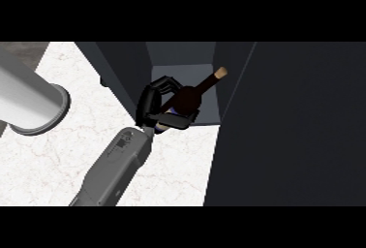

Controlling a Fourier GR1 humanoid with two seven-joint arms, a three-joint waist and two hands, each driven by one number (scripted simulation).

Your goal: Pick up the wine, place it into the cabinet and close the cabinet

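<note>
Black fingers of the left hand curl round a dark glass wine bottle with a tan cork top, tilted far-right, inside the open dark cabinet on the white marble counter.

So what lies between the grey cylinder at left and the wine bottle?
In the head view: bare white marble counter, then the cabinet's dark side wall.

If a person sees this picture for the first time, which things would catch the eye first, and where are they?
First, the robot hand near the centre, curled round a dark wine bottle whose pale top points up and right into the open cabinet. Next, the dark cabinet door fills the right side, and a large grey cylinder lies at the left on the white marble counter.
</note>
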